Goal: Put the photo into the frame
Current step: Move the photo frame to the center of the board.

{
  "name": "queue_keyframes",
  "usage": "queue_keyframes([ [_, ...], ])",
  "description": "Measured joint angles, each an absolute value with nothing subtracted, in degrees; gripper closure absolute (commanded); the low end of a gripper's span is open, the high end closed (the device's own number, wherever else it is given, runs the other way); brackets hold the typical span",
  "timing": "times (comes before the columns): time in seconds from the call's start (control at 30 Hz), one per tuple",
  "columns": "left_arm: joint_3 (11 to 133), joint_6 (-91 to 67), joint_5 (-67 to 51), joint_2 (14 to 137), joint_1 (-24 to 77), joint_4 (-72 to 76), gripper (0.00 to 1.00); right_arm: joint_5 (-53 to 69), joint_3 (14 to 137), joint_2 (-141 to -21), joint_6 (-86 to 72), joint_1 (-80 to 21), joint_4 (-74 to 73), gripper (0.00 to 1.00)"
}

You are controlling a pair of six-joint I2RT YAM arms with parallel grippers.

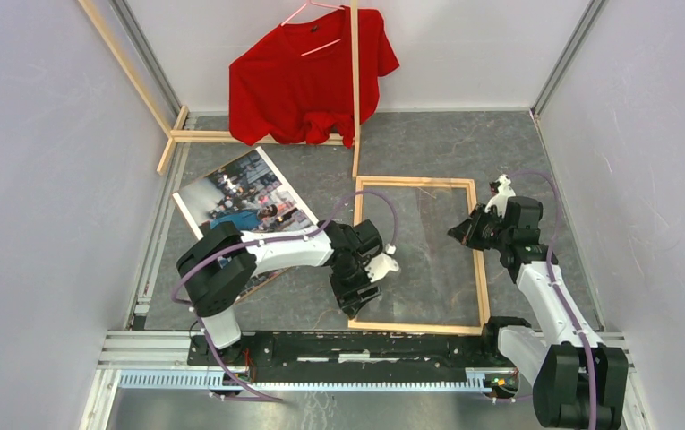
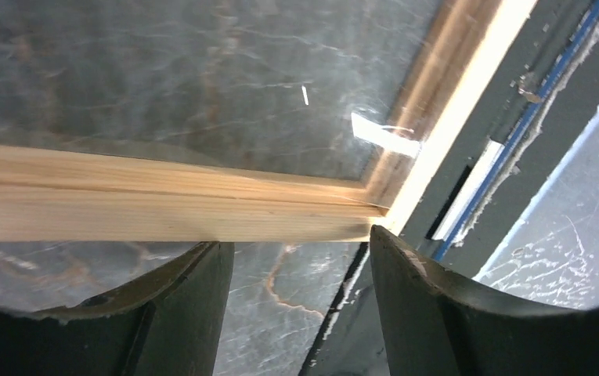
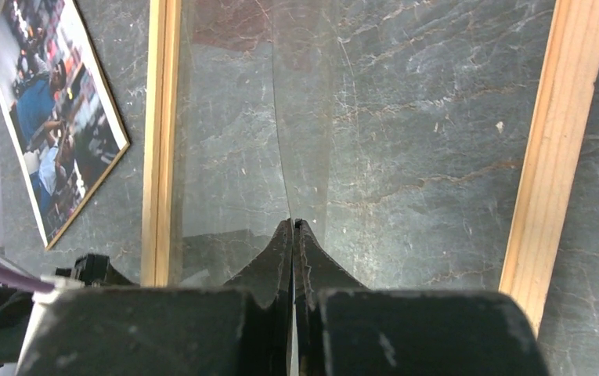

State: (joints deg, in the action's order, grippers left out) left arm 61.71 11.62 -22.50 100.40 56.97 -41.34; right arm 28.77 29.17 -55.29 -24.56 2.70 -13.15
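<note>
left gripper [image 2: 302, 262] spread open at lower-left corner of the frame [image 2: 163, 207], grasping nothing, right gripper [image 3: 293, 229] clenched over its pane [image 3: 405, 117]

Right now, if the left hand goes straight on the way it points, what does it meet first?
Probably the rectangular light-wood picture frame: its strip near a corner lies just ahead of the open left hand. Depth is unclear.

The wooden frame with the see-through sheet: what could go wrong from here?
1. The right gripper appears to pinch the clear pane, which looks creased; it might bend further or slip free.
2. The open left gripper sits at a corner of the frame; a nudge could shift it away from the photo.
</note>
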Motion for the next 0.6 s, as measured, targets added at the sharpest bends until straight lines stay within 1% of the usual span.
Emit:
queue_keyframes([
  [0.13, 62.2, 11.7, -22.9, 101.1, 60.2, -43.5, 0.29, 27.7, 29.2, -54.4, -23.3, 2.7, -14.5, 1.00],
  [0.4, 62.7, 12.1, -23.6, 101.5, 61.9, -45.0, 0.28, 26.9, 29.1, -53.6, -21.1, 2.7, -16.1, 1.00],
  [0.6, 63.7, 12.1, -24.8, 102.8, 65.5, -46.9, 0.28, 26.4, 28.7, -52.7, -18.8, 2.7, -17.7, 1.00],
])
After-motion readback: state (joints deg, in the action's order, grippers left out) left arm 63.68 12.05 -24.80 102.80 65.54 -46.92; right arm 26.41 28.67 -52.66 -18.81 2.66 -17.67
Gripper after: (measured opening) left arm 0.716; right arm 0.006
